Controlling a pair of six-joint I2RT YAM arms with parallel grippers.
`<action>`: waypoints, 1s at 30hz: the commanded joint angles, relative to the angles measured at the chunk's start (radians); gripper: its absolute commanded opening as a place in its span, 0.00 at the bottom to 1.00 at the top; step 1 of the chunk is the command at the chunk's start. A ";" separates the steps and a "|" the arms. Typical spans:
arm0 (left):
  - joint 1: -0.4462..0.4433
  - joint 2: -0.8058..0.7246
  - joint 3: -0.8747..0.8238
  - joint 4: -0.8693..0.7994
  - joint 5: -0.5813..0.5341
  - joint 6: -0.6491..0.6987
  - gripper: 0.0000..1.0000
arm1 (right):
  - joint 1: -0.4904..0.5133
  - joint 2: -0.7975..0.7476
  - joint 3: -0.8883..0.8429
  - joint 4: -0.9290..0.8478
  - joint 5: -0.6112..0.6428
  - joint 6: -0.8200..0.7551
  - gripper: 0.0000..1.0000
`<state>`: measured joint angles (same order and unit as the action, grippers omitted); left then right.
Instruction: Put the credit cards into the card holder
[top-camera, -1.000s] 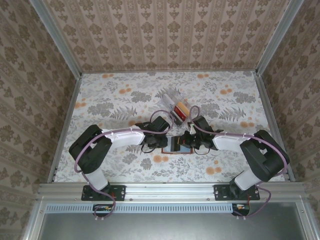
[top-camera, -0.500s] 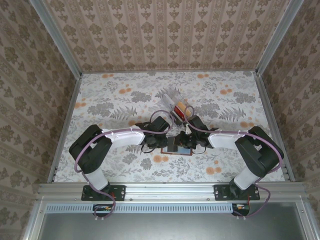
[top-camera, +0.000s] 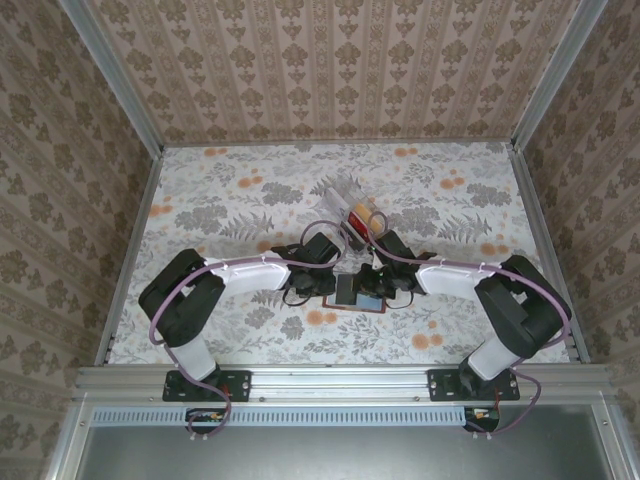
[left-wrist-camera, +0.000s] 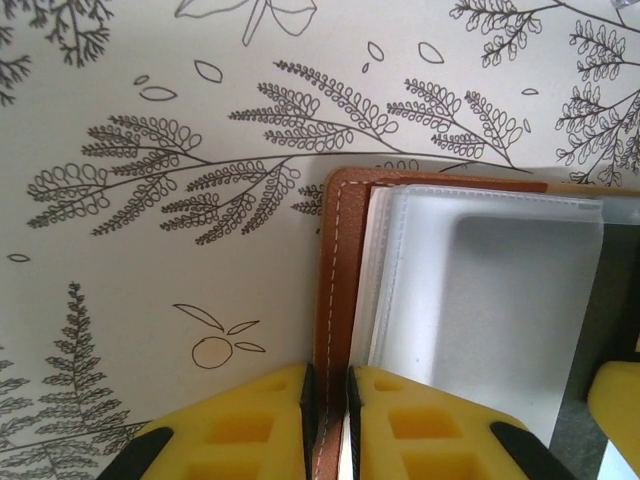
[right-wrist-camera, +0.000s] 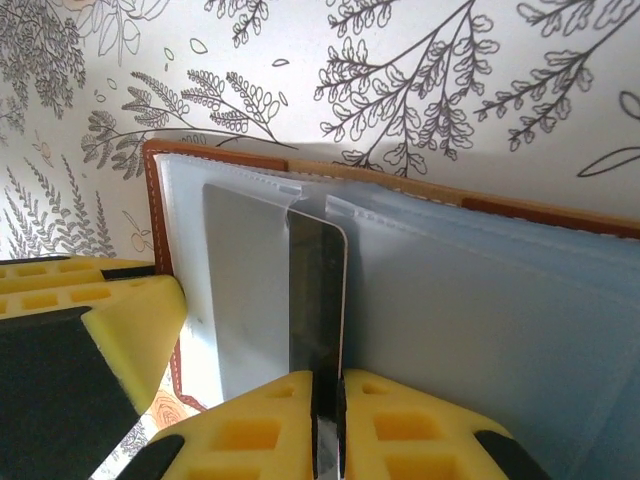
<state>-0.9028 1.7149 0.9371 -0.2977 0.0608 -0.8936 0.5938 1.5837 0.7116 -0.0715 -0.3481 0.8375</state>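
Near the front edge of the table (top-camera: 250, 200), roughly midway along it, the card holder (top-camera: 352, 292) lies open and flat with both arms crowded over it. The left gripper (left-wrist-camera: 327, 405) is pinched down on the brown leather border at the holder's edge, basically working as a clamp so it can't slide. The right gripper (right-wrist-camera: 327, 425) is squeezed onto a dark grey credit card (right-wrist-camera: 317, 290), held edge-on with its free end already well inside one of the clear sleeves (right-wrist-camera: 480, 300). It's already more than half in, judging from the wrist view. The other credit cards (top-camera: 362, 215) sit in what looks like a clear container further back toward the middle of the table, just beyond the grippers.

My take on doing this bit well:
- Keep the card square to the slot, since any skew will probably catch a corner on the lip.
- Push slowly along the card's length. That sleeve film looks floppy and I'd guess it buckles if forced.
- The left clamp needs to hold firm, because the push will want to drag the holder along with it.
- Only let go once the card is mostly in, otherwise it may tip out
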 joint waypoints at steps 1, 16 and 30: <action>-0.004 0.022 0.004 -0.003 0.016 0.018 0.19 | 0.009 0.031 0.028 0.032 -0.044 0.010 0.15; -0.003 0.023 -0.007 0.003 0.011 0.006 0.41 | 0.026 0.080 0.072 0.093 -0.125 0.035 0.21; 0.006 0.067 0.002 -0.040 0.011 -0.013 0.32 | 0.015 -0.043 0.053 -0.177 0.112 -0.026 0.21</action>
<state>-0.9016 1.7267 0.9497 -0.2962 0.0746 -0.8974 0.6079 1.5436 0.7605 -0.1558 -0.3054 0.8310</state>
